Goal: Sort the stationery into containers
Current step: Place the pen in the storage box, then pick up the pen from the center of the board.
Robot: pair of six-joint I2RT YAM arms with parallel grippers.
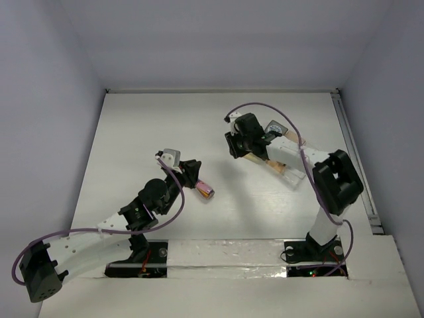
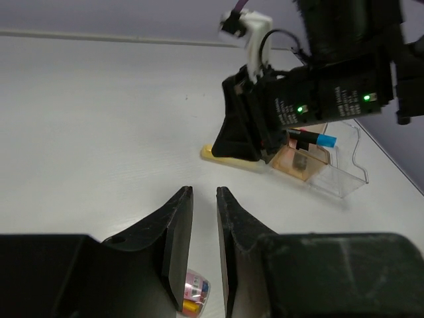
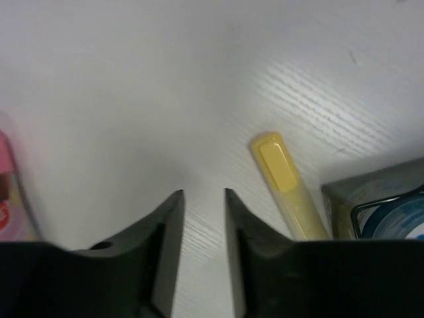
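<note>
Now, with the right gripper (image 3: 204, 193) only narrowly spread and empty near the yellow highlighter (image 3: 281, 179), which lies on the table (image 3: 99, 79) just beside the dark grey tray (image 3: 344, 199), I would widen it and straddle the barrel crosswise before closing.

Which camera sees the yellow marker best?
The right wrist view. The yellow marker lies close and clear there, beside a tray. The left wrist view shows only a strip of it behind the right gripper. From the top, the right arm mostly hides it.
</note>
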